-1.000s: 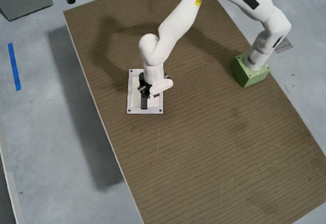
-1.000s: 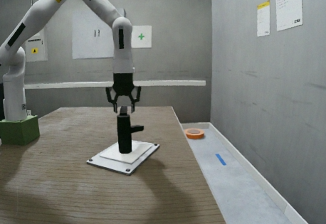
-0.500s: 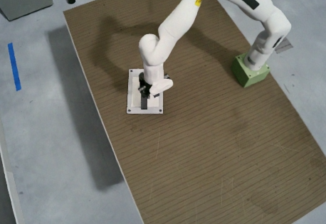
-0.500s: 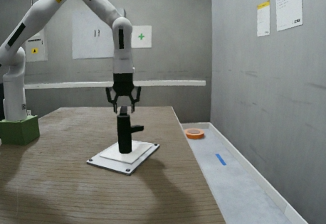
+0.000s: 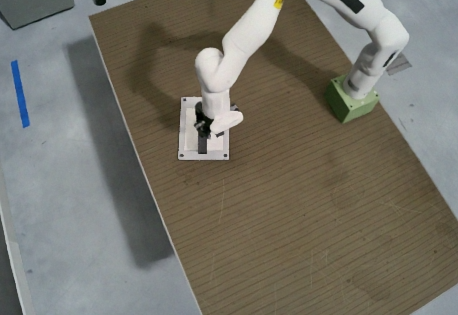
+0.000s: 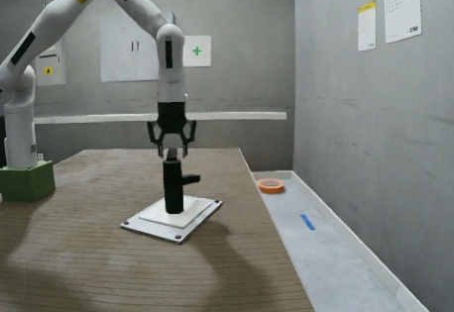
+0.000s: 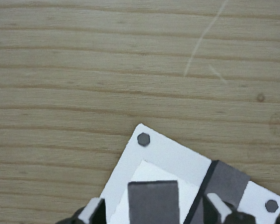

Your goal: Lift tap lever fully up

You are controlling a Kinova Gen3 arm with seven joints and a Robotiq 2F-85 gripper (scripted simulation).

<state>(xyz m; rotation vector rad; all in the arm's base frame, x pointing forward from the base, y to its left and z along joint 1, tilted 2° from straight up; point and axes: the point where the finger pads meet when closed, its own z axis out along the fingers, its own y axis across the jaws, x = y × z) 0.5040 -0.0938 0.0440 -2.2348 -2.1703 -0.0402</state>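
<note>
— Since the lever has to go all the way up, why does the gripper [image 6: 171, 153] hang straight above the tap [image 6: 173, 184]?

— Its fingers stand parted, gripping nothing, straddling the grey lever [image 6: 171, 154] just beneath. Farther below, the bolted white plate [image 6: 200, 221] anchors the tap.
</note>
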